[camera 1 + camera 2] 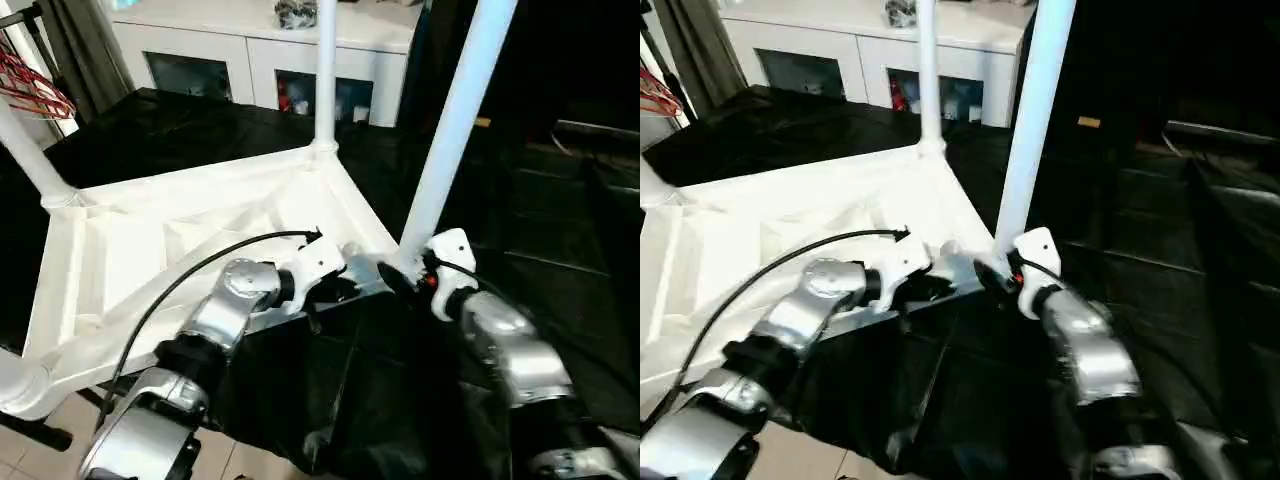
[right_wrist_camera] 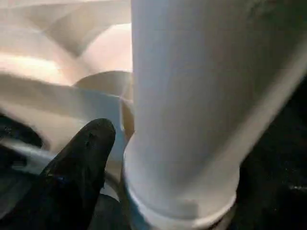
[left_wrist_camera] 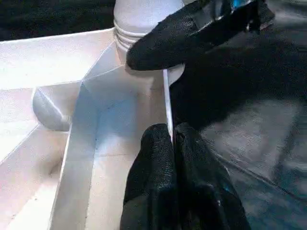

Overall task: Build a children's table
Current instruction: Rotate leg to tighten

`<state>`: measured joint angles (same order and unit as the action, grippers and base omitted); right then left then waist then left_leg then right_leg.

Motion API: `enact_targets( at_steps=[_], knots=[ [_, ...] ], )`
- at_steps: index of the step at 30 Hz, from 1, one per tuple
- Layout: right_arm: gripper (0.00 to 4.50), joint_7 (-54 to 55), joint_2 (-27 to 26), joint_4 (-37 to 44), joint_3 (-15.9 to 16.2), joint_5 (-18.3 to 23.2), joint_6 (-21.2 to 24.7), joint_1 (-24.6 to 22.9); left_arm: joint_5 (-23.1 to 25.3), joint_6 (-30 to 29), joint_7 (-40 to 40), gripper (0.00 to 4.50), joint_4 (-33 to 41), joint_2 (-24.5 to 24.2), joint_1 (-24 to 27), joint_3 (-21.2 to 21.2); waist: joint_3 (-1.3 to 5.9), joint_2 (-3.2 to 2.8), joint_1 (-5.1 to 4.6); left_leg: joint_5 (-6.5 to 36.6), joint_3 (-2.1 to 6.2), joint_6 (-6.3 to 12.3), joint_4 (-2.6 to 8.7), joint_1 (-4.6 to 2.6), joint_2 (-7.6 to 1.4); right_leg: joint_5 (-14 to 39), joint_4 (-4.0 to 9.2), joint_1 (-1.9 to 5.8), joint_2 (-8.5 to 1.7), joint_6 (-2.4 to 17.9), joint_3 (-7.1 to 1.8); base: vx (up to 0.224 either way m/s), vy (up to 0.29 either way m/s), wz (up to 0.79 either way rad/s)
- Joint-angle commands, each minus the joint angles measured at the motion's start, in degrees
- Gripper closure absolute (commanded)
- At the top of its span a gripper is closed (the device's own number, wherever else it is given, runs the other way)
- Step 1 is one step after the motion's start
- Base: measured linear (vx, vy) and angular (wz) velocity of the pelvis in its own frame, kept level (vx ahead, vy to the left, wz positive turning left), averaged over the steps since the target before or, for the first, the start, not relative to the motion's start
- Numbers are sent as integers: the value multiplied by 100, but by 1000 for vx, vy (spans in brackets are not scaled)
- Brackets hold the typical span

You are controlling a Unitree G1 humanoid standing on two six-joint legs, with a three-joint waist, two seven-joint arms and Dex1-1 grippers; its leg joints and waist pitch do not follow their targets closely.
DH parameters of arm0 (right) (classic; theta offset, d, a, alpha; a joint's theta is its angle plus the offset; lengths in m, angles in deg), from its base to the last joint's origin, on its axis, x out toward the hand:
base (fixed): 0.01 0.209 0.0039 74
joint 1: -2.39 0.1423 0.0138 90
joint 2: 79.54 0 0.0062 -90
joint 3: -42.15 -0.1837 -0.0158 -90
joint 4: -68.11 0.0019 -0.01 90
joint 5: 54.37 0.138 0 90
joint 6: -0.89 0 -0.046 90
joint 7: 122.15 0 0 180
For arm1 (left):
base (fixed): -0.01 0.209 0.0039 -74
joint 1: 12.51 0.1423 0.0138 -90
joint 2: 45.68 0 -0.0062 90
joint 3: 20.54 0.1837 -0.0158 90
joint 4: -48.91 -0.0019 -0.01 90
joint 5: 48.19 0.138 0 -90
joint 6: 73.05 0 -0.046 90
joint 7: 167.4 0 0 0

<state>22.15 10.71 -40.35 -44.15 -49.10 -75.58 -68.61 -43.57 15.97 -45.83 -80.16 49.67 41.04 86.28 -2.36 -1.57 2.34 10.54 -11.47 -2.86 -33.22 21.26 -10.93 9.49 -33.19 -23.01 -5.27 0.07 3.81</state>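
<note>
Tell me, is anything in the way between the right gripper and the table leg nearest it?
Nothing visible. The right gripper sits at the base of the near leg, where it enters the corner socket, and one black finger lies right beside the tube.

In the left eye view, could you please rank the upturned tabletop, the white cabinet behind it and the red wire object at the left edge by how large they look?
1. Tabletop, largest by far.
2. White cabinet, cut off by the picture's top edge and farther away, so its true size is unsure.
3. Red wire object, smallest, also cut off at the edge.
</note>
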Motion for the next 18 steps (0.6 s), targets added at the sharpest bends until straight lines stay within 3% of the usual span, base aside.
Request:
enact_targets(
  at_steps=[1, 3, 5, 9, 10, 18],
  knots=[
    [68, -508, 19, 226, 287, 152, 55, -50, -76, 162, -304, 450, 183, 34, 5, 201, 359, 43, 26, 1042, 92, 526, 336, -69, -223, 725, 312, 298, -307, 1447, -232, 0, 0, 0],
    [68, -1166, 387, 445, 431, 273, 128, -159, -66, 217, -454, 450, 126, -92, -24, 192, 347, 50, 48, 1104, 94, 520, 346, -66, -234, 878, 326, 293, -304, 1433, -225, 0, 0, 0],
    [101, -1868, 769, 623, 578, 391, 215, -238, -136, 275, -826, 450, 129, -259, -42, 202, 327, 43, 85, 1314, 97, 442, 363, -87, -253, 1211, 352, 292, -297, 1379, -216, 0, 0, 0],
    [121, -2126, 919, 625, 629, 399, 254, -215, -249, 283, -1218, 450, 238, -366, -6, 225, 320, 44, 114, 1491, 98, 309, 378, -103, -259, 1503, 373, 264, -309, 1329, -225, 0, 0, 0],
    [143, -2220, 976, 636, 669, 401, 266, -205, -301, 259, -1360, 450, 295, -412, 12, 240, 324, 45, 117, 1494, 106, 286, 380, -98, -259, 1523, 366, 264, -317, 1327, -223, 0, 0, 0],
    [173, -2558, 1112, 680, 858, 378, 329, -160, -365, 243, -1708, 450, 367, -588, 45, 271, 348, 60, 124, 1197, 95, 353, 351, -77, -249, 1093, 311, 277, -314, 1425, -227, 0, 0, 0]
  ],
)
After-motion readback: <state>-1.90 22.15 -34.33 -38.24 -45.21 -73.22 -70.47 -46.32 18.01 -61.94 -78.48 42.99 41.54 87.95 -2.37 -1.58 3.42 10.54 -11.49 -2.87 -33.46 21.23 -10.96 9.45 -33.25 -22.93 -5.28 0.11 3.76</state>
